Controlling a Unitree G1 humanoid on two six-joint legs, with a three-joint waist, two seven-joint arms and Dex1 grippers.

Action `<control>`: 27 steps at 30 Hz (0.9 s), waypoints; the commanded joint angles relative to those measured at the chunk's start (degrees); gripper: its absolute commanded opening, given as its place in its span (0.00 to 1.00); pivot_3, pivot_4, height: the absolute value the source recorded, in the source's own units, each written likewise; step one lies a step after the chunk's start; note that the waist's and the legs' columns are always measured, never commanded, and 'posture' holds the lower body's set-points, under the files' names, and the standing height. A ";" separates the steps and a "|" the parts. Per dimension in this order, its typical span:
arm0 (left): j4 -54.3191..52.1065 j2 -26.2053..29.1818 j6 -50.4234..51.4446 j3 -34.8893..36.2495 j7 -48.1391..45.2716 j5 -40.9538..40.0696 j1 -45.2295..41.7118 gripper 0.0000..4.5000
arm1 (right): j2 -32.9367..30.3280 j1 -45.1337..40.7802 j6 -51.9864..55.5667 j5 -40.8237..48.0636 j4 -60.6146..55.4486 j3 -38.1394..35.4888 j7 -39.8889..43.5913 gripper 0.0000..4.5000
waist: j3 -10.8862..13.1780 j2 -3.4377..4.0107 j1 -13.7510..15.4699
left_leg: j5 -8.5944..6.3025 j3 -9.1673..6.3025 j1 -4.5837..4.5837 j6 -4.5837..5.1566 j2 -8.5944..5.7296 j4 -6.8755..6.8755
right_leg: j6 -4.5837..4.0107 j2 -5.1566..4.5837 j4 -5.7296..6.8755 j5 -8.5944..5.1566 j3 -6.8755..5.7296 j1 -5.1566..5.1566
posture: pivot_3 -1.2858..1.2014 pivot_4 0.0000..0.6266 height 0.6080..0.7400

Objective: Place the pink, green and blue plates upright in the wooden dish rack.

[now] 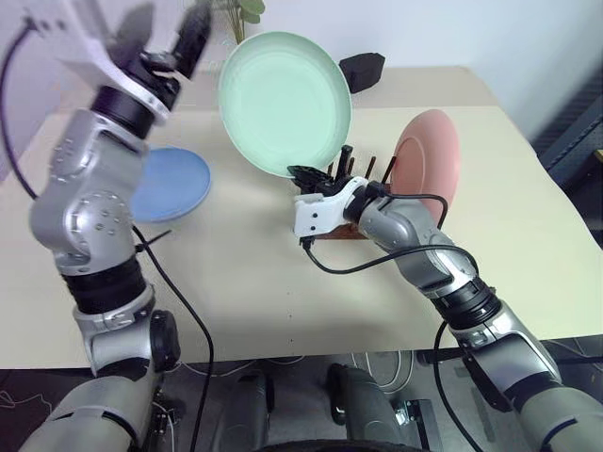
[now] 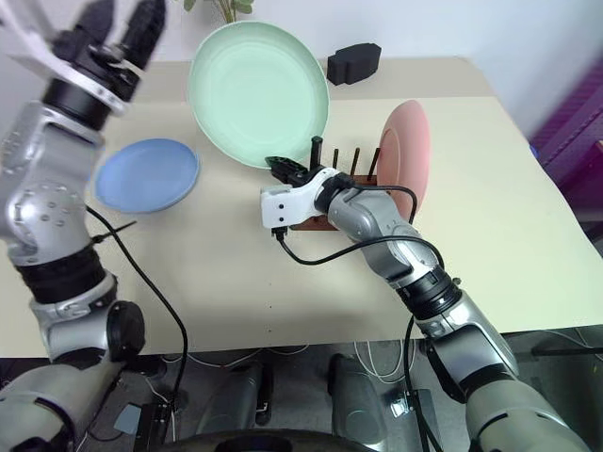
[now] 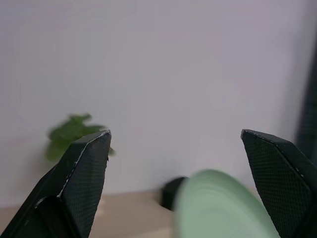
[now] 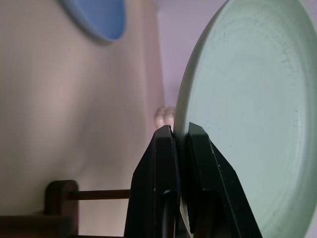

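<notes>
The mint green plate (image 1: 283, 99) is held up on edge above the table, with my right gripper (image 1: 303, 175) shut on its lower rim. The two black fingers (image 4: 163, 163) pinch that rim in the right wrist view. The pink plate (image 1: 426, 160) stands upright in the wooden dish rack (image 2: 334, 162), right beside my right gripper. To the left, the blue plate (image 1: 174, 184) lies flat on the table. My left gripper (image 1: 165, 33) is raised to the left of the green plate's upper edge, open and apart from the plate, with nothing between its fingers.
A black blocky object (image 1: 363, 68) sits at the back of the cream table (image 1: 264, 282), behind the green plate. A green plant (image 1: 240, 9) stands at the back edge. A black cable hangs from each arm.
</notes>
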 commanded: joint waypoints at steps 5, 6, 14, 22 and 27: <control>4.03 8.18 -4.63 1.10 -12.45 0.44 10.55 0.99 | 6.55 -0.09 11.27 25.18 -16.20 -13.51 6.64 0.00 | 0.01 0.02 0.02 | 0.00 -0.02 -0.01 0.00 0.02 -0.02 | 0.00 0.00 0.01 0.00 -0.01 0.00 | 0.52 0.24 1.00; 3.54 8.68 -5.04 0.32 -14.96 0.12 12.86 0.99 | 7.33 -0.02 14.00 28.49 -18.24 -14.87 7.48 0.00 | 0.00 0.01 0.15 | 0.00 -0.01 -0.01 0.00 0.02 -0.02 | 0.00 -0.01 0.02 0.00 -0.01 0.00 | 0.52 0.24 1.00; -4.82 10.67 -3.51 -7.56 -30.81 -3.59 30.71 0.99 | 15.70 5.57 39.99 62.93 -34.66 -30.34 2.11 0.00 | 0.01 0.03 0.33 | 0.00 -0.03 0.00 0.00 0.09 -0.01 | -0.04 -0.08 0.00 -0.01 -0.02 0.07 | 0.52 0.24 1.00; -10.06 10.61 -2.07 -14.61 -36.56 -5.11 36.55 0.99 | 11.94 11.43 51.50 84.95 -39.04 -40.05 -6.25 0.00 | 0.04 0.17 0.20 | 0.00 0.00 0.07 0.00 0.12 -0.02 | -0.28 -0.04 0.02 -0.13 -0.01 0.06 | 0.52 0.24 1.00; -11.76 8.92 -3.09 -20.64 -37.37 -3.23 37.11 0.99 | 6.49 12.99 55.01 93.58 -36.27 -44.08 -11.12 0.00 | 0.04 0.17 0.26 | 0.00 0.02 0.05 0.01 0.09 -0.02 | -0.27 -0.03 -0.01 -0.14 0.01 0.07 | 0.52 0.24 1.00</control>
